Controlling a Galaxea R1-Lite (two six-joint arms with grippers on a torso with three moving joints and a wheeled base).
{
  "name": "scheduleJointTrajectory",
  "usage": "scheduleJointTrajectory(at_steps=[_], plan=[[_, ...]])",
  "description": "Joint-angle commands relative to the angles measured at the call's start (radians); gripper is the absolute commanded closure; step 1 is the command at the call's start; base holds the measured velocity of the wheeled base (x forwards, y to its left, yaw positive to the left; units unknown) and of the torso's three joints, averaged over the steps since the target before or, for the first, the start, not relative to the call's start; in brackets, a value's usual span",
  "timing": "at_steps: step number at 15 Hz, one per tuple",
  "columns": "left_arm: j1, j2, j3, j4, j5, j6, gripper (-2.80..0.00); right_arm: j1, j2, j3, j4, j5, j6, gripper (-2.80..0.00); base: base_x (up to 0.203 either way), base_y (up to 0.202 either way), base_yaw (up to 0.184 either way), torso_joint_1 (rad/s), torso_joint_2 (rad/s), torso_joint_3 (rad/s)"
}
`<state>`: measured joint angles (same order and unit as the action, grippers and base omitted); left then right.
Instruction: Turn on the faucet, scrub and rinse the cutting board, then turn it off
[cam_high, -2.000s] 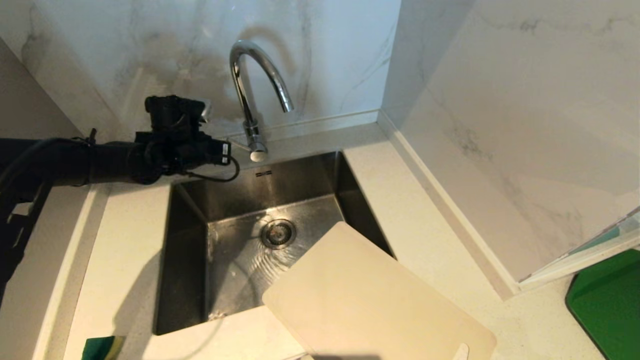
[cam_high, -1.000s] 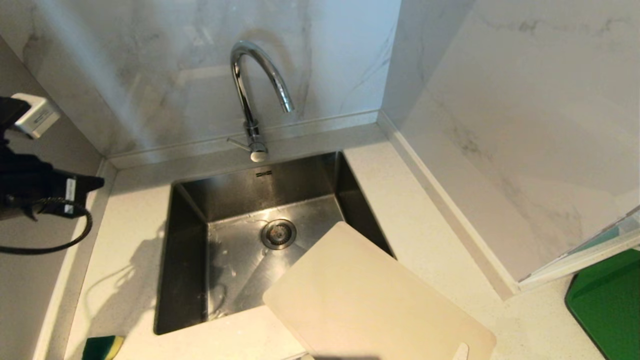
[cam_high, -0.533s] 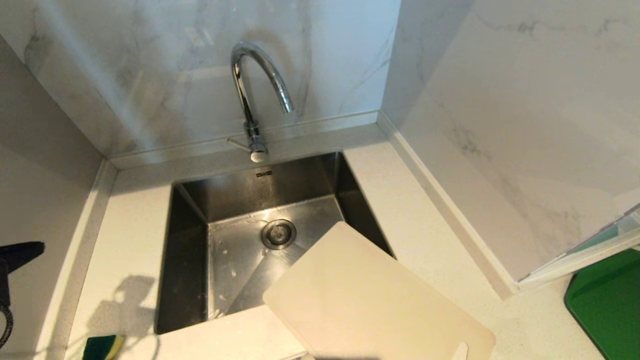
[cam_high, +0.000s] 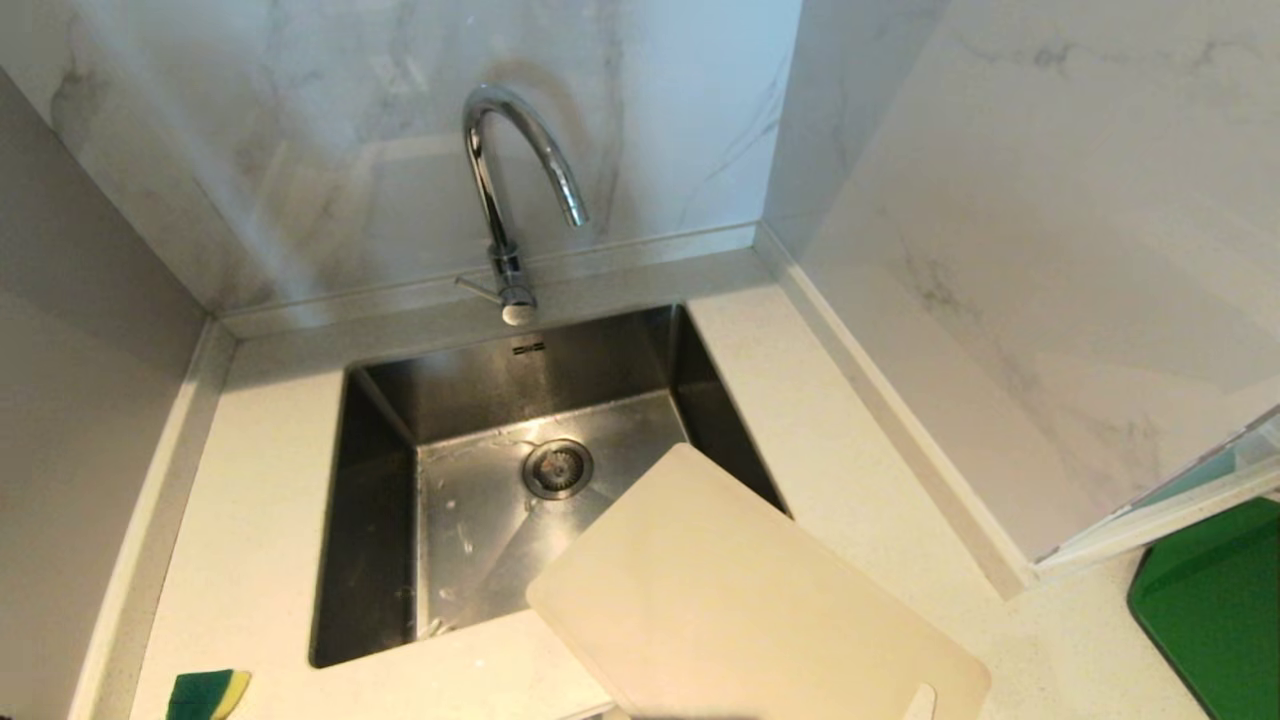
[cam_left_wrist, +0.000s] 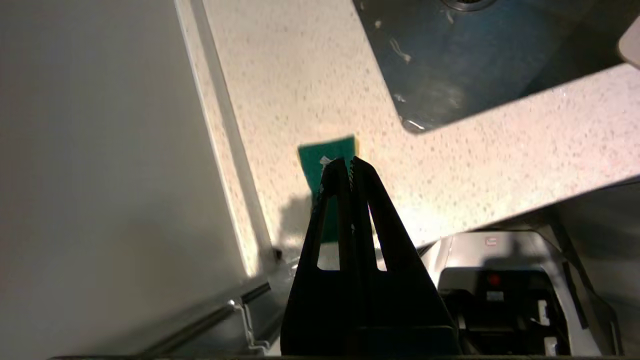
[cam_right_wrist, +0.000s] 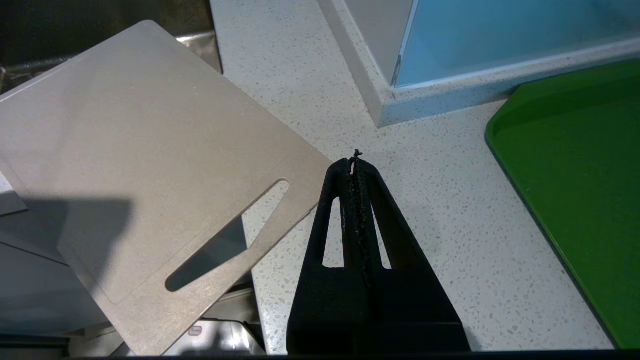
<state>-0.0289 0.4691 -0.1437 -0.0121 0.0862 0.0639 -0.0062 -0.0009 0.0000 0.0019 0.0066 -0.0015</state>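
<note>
faucet (cam_high: 510, 190): at the tabletop's back edge behind the sink (cam_high: 380, 520), no water running, looks off
cutting board (cam_high: 740, 600): front-right corner of the sink, half over the basin, half on the tabletop (cam_high: 260, 480)
progress: basin wet; judging by that, probably finished
left gripper (cam_left_wrist: 345, 167): closed, empty, above the sponge (cam_left_wrist: 325, 155) at front-left
right gripper (cam_right_wrist: 355, 162): closed, empty, beside the board's slot end
nearby: green mat (cam_right_wrist: 575, 175) at right; nothing blocking

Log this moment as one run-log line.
faucet: no water running | cutting board: overhanging sink corner | left gripper: shut, above sponge | right gripper: shut, above counter
</note>
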Motion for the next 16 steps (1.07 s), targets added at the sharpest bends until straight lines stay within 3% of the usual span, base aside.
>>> scheduleJointTrajectory(at_steps=[1, 3, 5, 9, 10, 12, 13, 14, 16], plan=[[0.022, -0.194, 0.096, 0.006, -0.021, -0.012, 0.00, 0.000, 0.001, 0.002, 0.001, 0.001, 0.000, 0.00, 0.000, 0.000, 0.000, 0.000, 0.00, 0.000], [0.056, -0.241, 0.143, 0.005, -0.077, -0.019, 0.00, 0.000, 0.001, 0.002, 0.001, 0.001, 0.000, 0.00, 0.000, 0.000, 0.000, 0.000, 0.00, 0.000], [0.053, -0.269, 0.146, 0.004, -0.083, -0.030, 0.00, 0.000, 0.001, 0.002, 0.000, 0.001, 0.000, 0.00, 0.000, 0.000, 0.000, 0.000, 0.00, 0.000], [0.026, -0.460, 0.144, 0.012, -0.104, 0.040, 0.00, 0.000, 0.001, 0.002, 0.000, 0.001, 0.000, 0.00, 0.000, 0.000, 0.000, 0.000, 0.00, 0.000], [0.024, -0.472, 0.145, 0.011, -0.104, 0.033, 0.00, 0.000, 0.001, 0.002, 0.001, 0.001, 0.000, 0.00, 0.000, 0.000, 0.000, 0.000, 0.00, 0.000], [0.024, -0.472, 0.145, 0.010, -0.086, -0.050, 0.00, 0.000, 0.001, 0.002, 0.000, 0.001, 0.000, 0.00, 0.000, 0.000, 0.000, 0.000, 0.00, 0.000], [0.024, -0.472, 0.144, 0.012, -0.085, -0.051, 0.00, 0.000, 0.001, 0.002, 0.001, 0.001, 0.000, 0.00, 0.000, 0.000, 0.000, 0.000, 0.00, 0.000], [0.024, -0.472, 0.144, 0.013, -0.088, -0.022, 0.00, 0.000, 0.001, 0.002, 0.000, 0.001, 0.000, 0.00, 0.000, 0.000, 0.000, 0.000, 0.00, 0.000], [0.024, -0.472, 0.145, 0.017, -0.110, 0.095, 0.00, 0.000, 0.001, 0.002, 0.000, 0.001, 0.000, 0.00, 0.000, 0.000, 0.000, 0.000, 0.00, 0.000]])
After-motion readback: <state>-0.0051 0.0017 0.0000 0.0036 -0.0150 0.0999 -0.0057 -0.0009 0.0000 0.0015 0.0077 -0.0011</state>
